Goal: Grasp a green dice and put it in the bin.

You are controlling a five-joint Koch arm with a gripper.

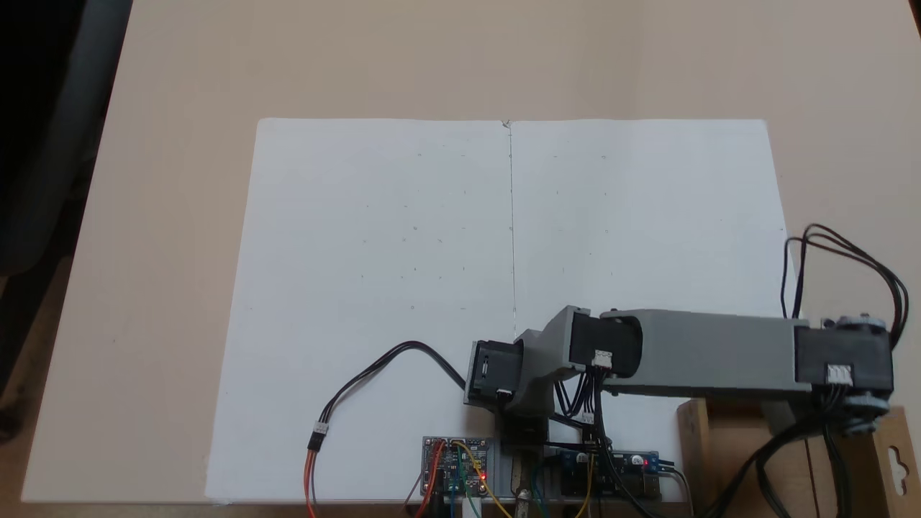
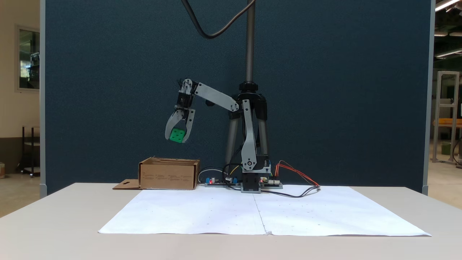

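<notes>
In a fixed view from the front, the bin stands on the table at about 9 o'clock from my base, at the back left corner of the white paper. Its flat flap lies on the table on its left side. Above the bin, well clear of its rim, hangs my gripper. It points down, and my two fingers press on the green dice from both sides, so I hold the dice in the air. The dice is a little tilted, and dark pips show on its front face. My forearm slopes down from the wrist toward 4 o'clock to my elbow, and my upper arm goes down from there to the base. The circuit boards lie beside the base.

In a fixed view from above, the paper is bare, and my arm reaches toward 3 o'clock over the bin, whose flap with the keyhole cutout shows at the lower right corner.
</notes>
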